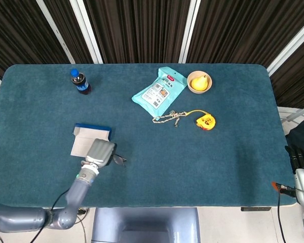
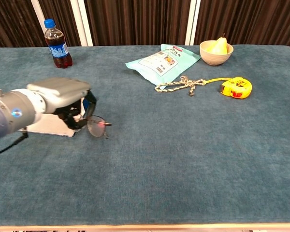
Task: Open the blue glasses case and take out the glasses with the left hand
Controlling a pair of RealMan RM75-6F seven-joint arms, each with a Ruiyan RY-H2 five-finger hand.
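Teal felt covers the table [image 1: 192,152], where the left hand [image 2: 63,99] grips the glasses [image 2: 96,126], lifted just right of the open blue glasses case [image 1: 90,139]. At the table's right edge hangs the right hand [image 1: 300,158]; whether its fingers are spread or curled cannot be told.

Silver-grey left hand [image 2: 63,99] with black fingers on a blue-grey arm; black-fingered right hand [image 1: 300,158].
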